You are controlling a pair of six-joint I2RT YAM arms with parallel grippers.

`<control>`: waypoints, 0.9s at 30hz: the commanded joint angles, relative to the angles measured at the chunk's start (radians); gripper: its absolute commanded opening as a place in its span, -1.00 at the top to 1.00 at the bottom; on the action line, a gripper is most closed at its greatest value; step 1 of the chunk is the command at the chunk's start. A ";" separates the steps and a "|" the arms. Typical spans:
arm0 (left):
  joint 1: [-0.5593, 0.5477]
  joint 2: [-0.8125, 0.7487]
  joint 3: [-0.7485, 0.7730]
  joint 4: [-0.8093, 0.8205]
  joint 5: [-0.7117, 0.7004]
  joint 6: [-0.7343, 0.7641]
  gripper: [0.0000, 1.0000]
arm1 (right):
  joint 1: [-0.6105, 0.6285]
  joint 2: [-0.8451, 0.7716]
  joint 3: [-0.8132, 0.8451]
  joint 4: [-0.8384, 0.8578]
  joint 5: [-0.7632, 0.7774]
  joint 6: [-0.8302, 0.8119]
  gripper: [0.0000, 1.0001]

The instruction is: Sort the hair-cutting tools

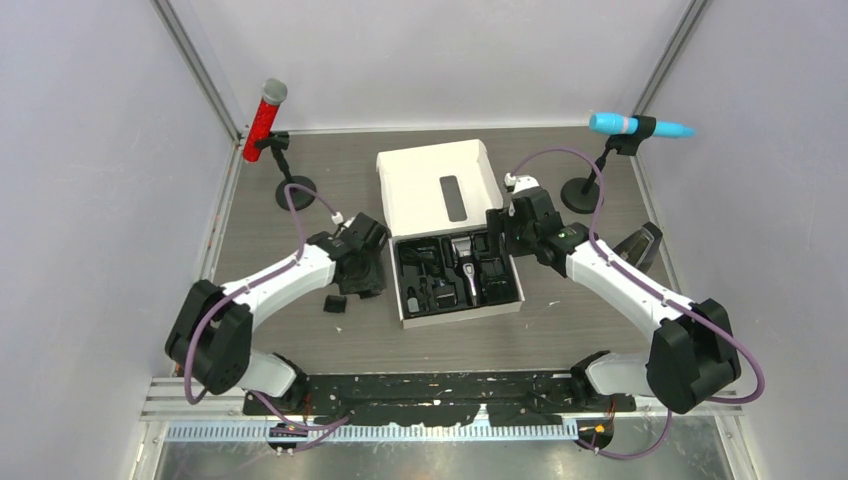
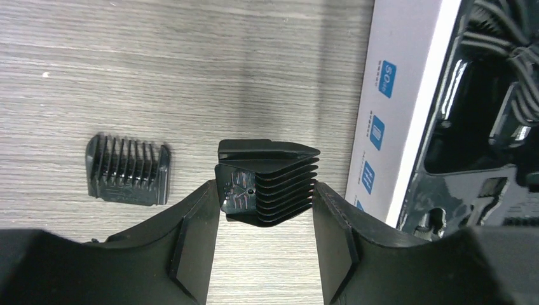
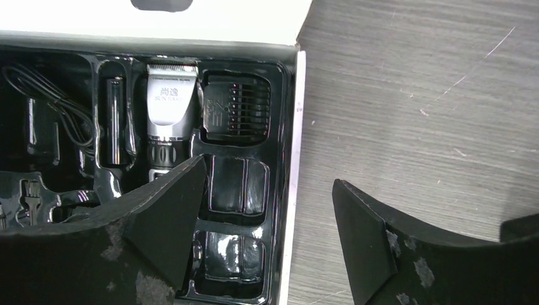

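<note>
- The left gripper (image 2: 264,189) has its jaws pressed on both sides of a black comb attachment (image 2: 270,181).
- A second comb (image 2: 128,169) lies flat on the table (image 2: 159,63), apart from it.
- The white box (image 2: 394,95) is just beside.
- The right gripper (image 3: 269,171) has its jaws wide apart and empty, over the box edge.
- The hair clipper (image 3: 169,114) lies in the black tray (image 3: 284,127), with a third comb (image 3: 236,108) beside it.

Overhead from behind, both wrists close, downward, sharing the box (image 1: 425,190)
</note>
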 commanded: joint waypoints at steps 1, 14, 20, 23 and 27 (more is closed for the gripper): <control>0.014 -0.074 0.026 -0.041 0.003 0.018 0.31 | -0.010 0.011 -0.038 0.009 -0.041 0.047 -0.63; -0.013 -0.170 0.098 -0.047 0.068 -0.060 0.33 | 0.051 0.032 -0.166 0.187 -0.281 0.201 -0.63; -0.047 -0.146 0.155 -0.050 0.060 -0.078 0.31 | 0.114 0.047 -0.152 0.240 -0.261 0.247 -0.62; -0.076 -0.103 0.206 -0.059 0.056 -0.079 0.30 | 0.116 -0.013 -0.160 0.242 -0.189 0.249 -0.62; -0.134 -0.020 0.297 -0.058 0.045 -0.083 0.28 | 0.115 -0.138 -0.206 0.233 -0.014 0.249 -0.65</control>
